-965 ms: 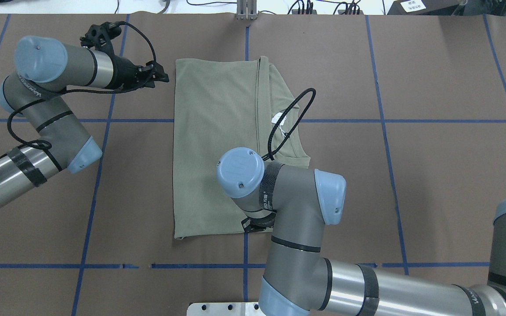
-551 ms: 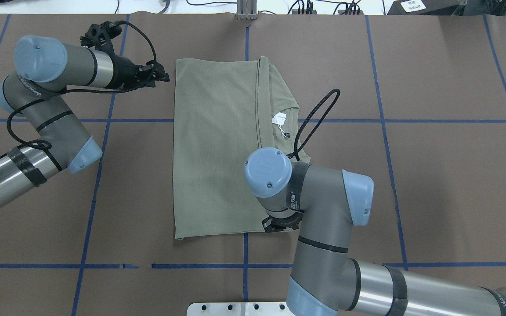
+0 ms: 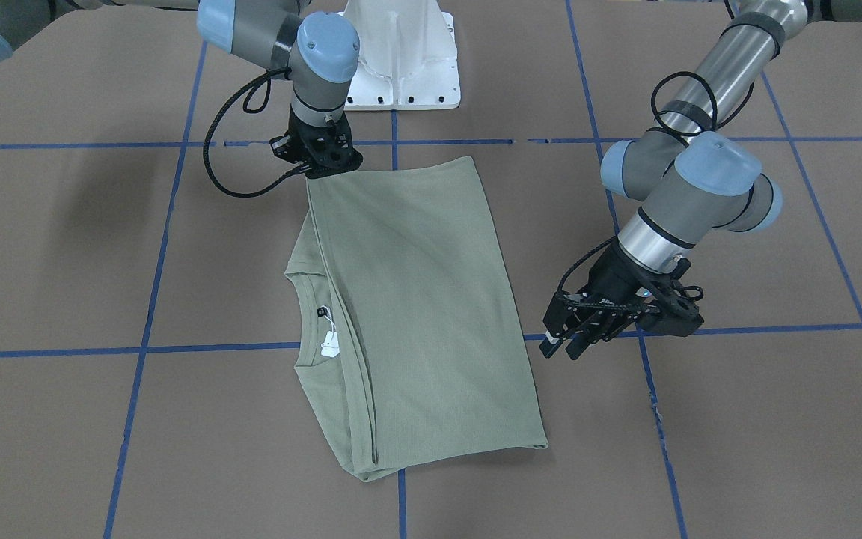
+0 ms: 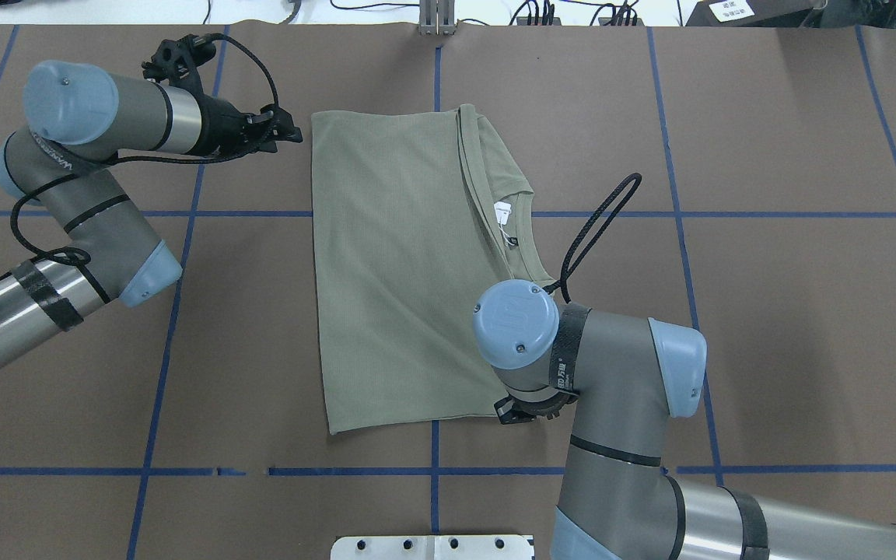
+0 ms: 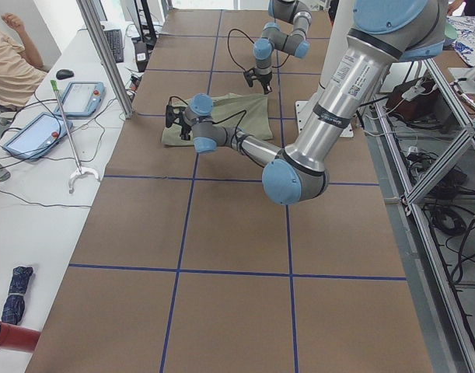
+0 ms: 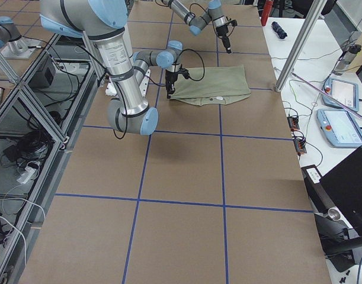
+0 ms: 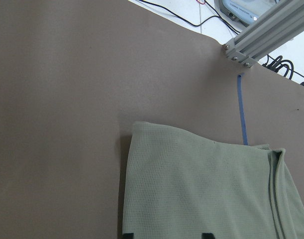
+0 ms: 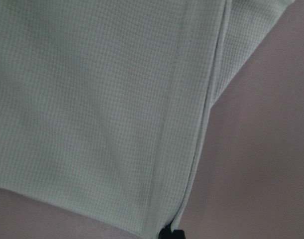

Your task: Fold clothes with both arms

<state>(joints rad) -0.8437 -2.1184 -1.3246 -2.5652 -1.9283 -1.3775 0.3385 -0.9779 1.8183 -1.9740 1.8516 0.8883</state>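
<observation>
At table [image 4: 767, 311] centre lies one green shirt [image 4: 393, 264], folded lengthwise into a long panel and flat on the brown cover. Seen from overhead, its long axis runs from 12 to 6 o'clock, with the lower end skewed a little toward 5. The folded-under layer peeks out along the 3 o'clock side, where the one round collar [image 4: 524, 233] opens. One white tag [image 4: 502, 208] sits at the collar, at about 2 o'clock from the shirt's middle.

Two arms work the cloth. The right arm [image 4: 611, 365] reaches in from 5 o'clock, and the right gripper [image 4: 522, 410] is at the shirt's 5 o'clock corner. Its fingers are pressed together on the hem there; the right wrist view shows the black fingertips [image 8: 171, 233] pinching the cloth edge.

The left arm [image 4: 90, 109] comes in from 9 o'clock. The left gripper [image 4: 291, 132] hangs just beside the shirt's 11 o'clock corner, apart from the cloth. Its two fingers [image 3: 548, 343] are spread and hold nothing; both tips show at the bottom of the left wrist view, over the shirt's edge.

Blue tape lines [image 4: 728, 214] cross the table in a grid.
</observation>
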